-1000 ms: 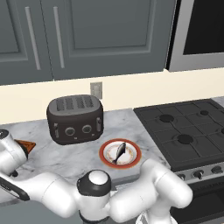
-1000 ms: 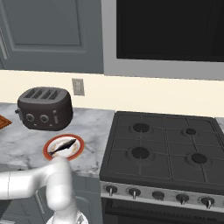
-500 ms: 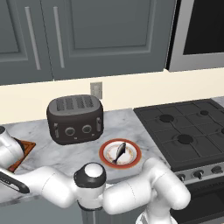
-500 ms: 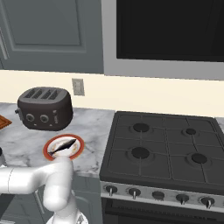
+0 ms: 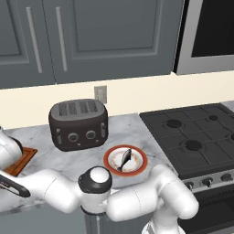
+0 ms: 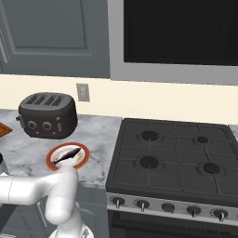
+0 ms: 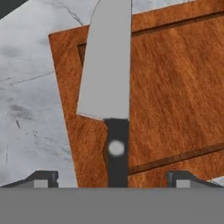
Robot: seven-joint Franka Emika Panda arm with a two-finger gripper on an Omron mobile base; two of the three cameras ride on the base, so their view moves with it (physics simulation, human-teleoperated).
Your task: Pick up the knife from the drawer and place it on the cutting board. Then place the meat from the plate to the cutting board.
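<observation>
The silver knife with the black handle [image 7: 109, 87] lies on the reddish-brown wooden cutting board [image 7: 175, 87], and the hand [image 7: 111, 177] sits wide open above it, holding nothing. The knife step looks done. Next comes the small dark fish-shaped meat [image 5: 124, 159], on the round orange-rimmed plate [image 5: 137, 165] near the toaster.

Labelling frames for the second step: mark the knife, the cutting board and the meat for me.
knife [image 7: 107, 65]: hand view, middle of the silver blade.
cutting board [image 7: 175, 92]: hand view, bare wood right of the blade.
meat [image 5: 124, 159]: left base view, middle of the fish's body.
</observation>
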